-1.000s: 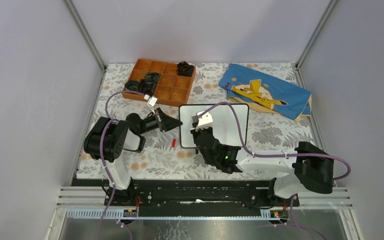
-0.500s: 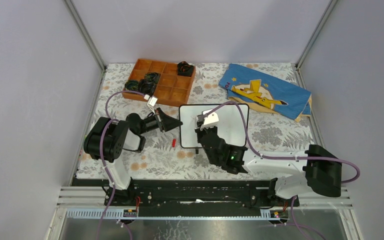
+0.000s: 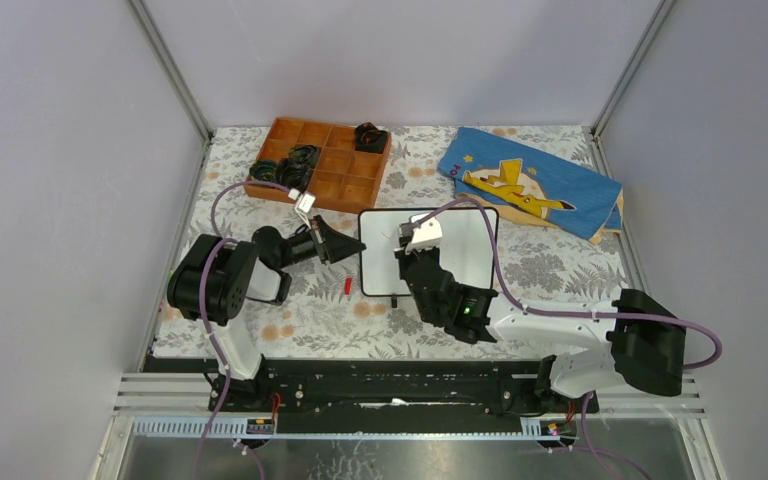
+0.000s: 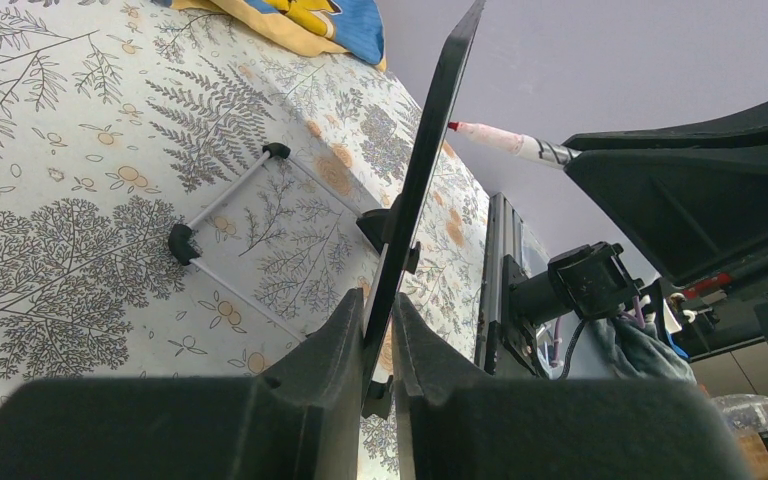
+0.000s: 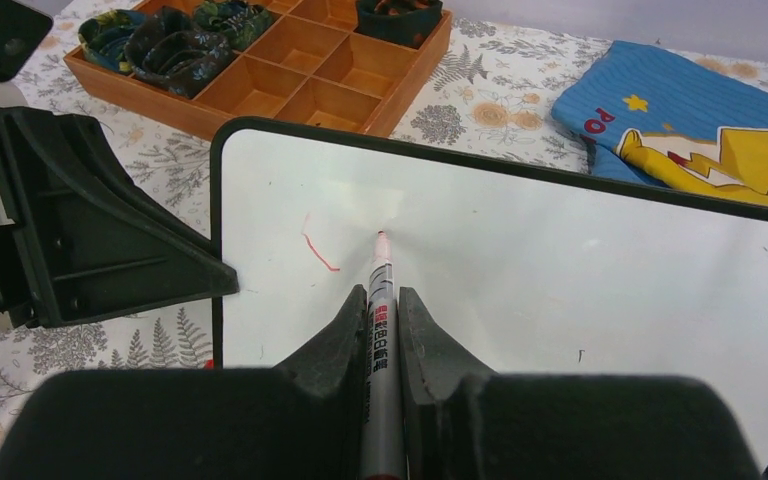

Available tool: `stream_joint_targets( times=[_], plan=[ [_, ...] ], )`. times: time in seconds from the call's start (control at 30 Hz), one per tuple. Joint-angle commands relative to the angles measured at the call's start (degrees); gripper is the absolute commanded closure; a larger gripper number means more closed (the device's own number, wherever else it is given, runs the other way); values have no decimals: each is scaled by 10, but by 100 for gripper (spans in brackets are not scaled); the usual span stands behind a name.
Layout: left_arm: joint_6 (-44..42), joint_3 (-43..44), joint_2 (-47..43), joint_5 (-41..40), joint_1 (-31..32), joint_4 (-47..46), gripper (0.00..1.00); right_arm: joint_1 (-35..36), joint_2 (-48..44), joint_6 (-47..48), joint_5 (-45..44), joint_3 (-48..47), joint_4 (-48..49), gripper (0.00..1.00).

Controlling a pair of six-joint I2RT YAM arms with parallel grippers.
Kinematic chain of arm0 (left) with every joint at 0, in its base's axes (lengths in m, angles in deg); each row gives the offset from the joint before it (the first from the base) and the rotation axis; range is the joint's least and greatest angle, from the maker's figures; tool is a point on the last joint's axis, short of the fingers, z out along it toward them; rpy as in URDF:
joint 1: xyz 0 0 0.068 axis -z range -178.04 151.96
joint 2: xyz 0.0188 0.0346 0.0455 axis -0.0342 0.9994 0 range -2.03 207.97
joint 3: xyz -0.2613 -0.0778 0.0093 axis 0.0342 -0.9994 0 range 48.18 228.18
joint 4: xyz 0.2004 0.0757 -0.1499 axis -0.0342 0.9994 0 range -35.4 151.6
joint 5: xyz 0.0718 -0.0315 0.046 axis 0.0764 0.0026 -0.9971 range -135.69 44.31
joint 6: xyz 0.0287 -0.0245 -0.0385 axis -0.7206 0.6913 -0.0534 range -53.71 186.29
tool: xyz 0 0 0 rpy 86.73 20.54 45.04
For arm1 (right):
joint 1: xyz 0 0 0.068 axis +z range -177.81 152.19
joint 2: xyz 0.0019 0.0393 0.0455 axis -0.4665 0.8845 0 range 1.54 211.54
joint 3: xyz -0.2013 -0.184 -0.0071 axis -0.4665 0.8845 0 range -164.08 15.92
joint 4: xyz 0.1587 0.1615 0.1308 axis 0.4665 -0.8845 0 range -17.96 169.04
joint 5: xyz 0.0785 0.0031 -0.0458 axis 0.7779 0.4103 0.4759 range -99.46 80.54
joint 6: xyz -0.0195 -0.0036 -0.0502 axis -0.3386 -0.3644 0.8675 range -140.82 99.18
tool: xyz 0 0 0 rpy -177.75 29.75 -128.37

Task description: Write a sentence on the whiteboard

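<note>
The floral table [image 3: 300, 315] carries a wooden tray [image 3: 345, 190], a blue cloth [image 3: 550, 190], the whiteboard [image 3: 375, 260] and a small red item [image 3: 347, 286].

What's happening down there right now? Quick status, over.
Left claw shut on whiteboard edge, steadying it. Right claw shut on marker, tip at board. One short red stroke, no words yet. Nothing blocking the board face.

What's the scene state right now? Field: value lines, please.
board: whiteboard, tilted, on its feet
left gripper: shut on the whiteboard's edge
right gripper: shut on the marker
marker tip: at the board face, right of the stroke
writing: one short red stroke, no words yet
elsewhere: tray far left, cloth far right
</note>
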Motion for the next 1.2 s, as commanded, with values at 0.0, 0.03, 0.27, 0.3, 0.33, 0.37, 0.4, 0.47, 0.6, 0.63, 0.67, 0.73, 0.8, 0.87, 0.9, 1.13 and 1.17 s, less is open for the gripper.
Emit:
stream_joint_targets(
  times=[0.0, 0.03, 0.27, 0.3, 0.33, 0.37, 0.4, 0.47, 0.6, 0.63, 0.67, 0.73, 0.8, 0.87, 0.9, 1.13, 1.17],
  plan=[
    [-11, 1, -11, -1, 7, -25, 80, -4, 6, 0, -6, -21, 24, 100],
    [-11, 1, -11, -1, 7, -25, 80, -4, 8, 0, -5, -22, 25, 100],
    [-11, 1, -13, -1, 7, -24, 80, -5, 20, -16, 5, -23, 11, 100],
    [-11, 1, -13, -1, 8, -25, 80, -5, 20, -20, 6, -22, 7, 100],
    [-11, 1, -13, -1, 8, -24, 80, -5, 21, -24, 9, -21, 5, 100],
    [-11, 1, -13, -1, 8, -23, 81, -5, 20, -28, 11, -20, 2, 100],
    [-11, 2, -13, -1, 8, -24, 81, -5, 20, -31, 13, -18, 1, 100],
    [-11, 2, -13, -1, 8, -24, 81, -5, 19, -40, 22, -16, -5, 100],
    [-10, 2, -14, -1, 8, -24, 81, -5, 18, -63, 36, -13, -27, 100],
    [-10, 2, -14, -1, 7, -24, 81, -4, 19, -67, 38, -11, -30, 100],
    [-10, 2, -14, -1, 8, -24, 81, -4, 19, -71, 42, -10, -33, 100],
    [-10, 3, -14, -1, 8, -24, 81, -2, 21, -79, 47, -7, -42, 100],
    [-10, 2, -15, -1, 8, -24, 81, 1, 23, -85, 50, -5, -48, 100],
    [-10, 2, -14, -1, 8, -24, 81, 4, 27, -91, 57, -3, -53, 100],
    [-9, 2, -15, -1, 8, -24, 81, 5, 29, -95, 61, -4, -56, 100],
    [-9, 2, -15, -1, 8, -24, 81, 15, 45, -106, 75, -11, -66, 100],
    [-9, 2, -14, -1, 8, -24, 81, 16, 47, -107, 75, -13, -68, 100]
  ],
)
